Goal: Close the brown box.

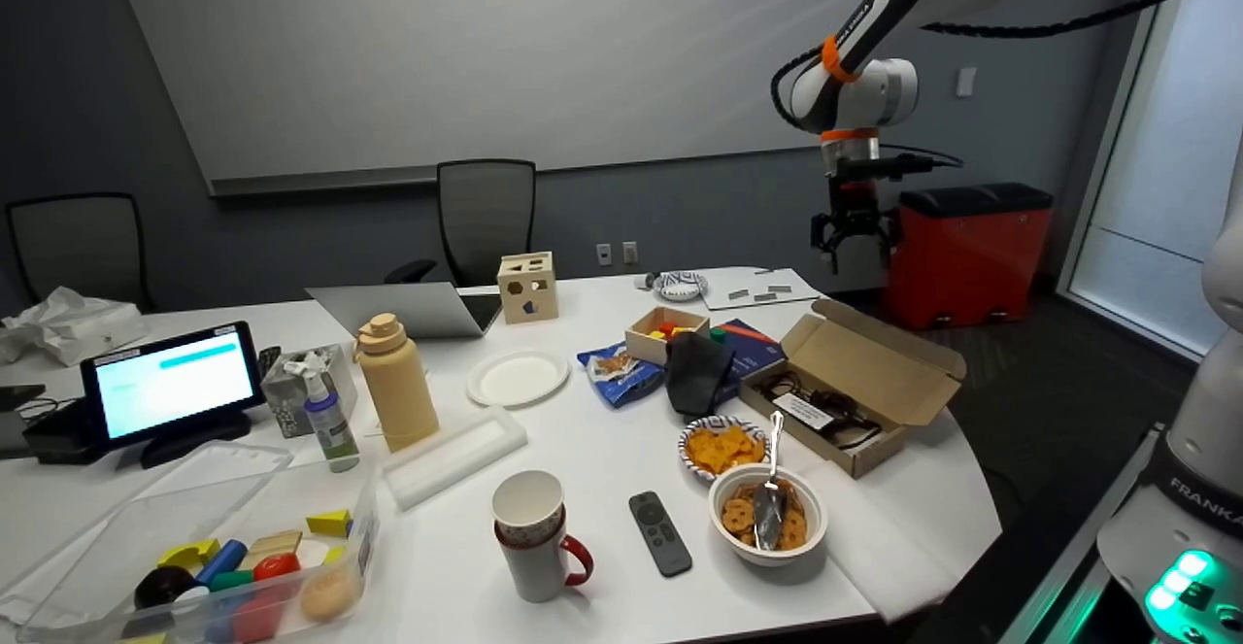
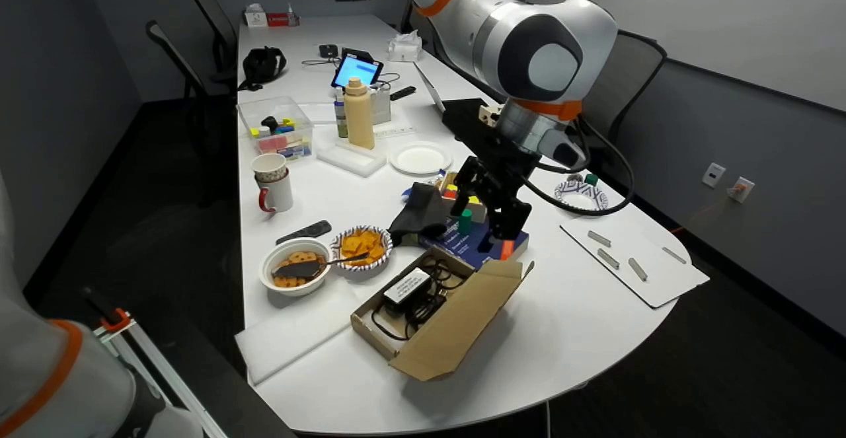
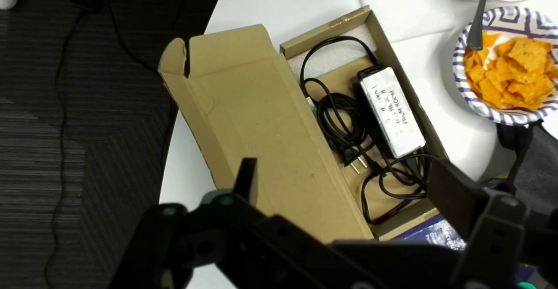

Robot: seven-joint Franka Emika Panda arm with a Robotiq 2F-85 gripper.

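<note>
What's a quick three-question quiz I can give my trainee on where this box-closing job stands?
1. Fill in: The lid of the box is ____.
2. Multiple choice: Where does the adapter lie? A) on the plate B) inside the box C) beside the mug
3. True or false: The end effector is gripping the lid.

Key: 1. open; 2. B; 3. False, the end effector is open and clear of the lid.

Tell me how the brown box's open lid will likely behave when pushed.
The lid looks like thin cardboard, so it may flex. It appears hinged to the box, so it should swing rather than slide. The power adapter inside may help steady the box.
</note>
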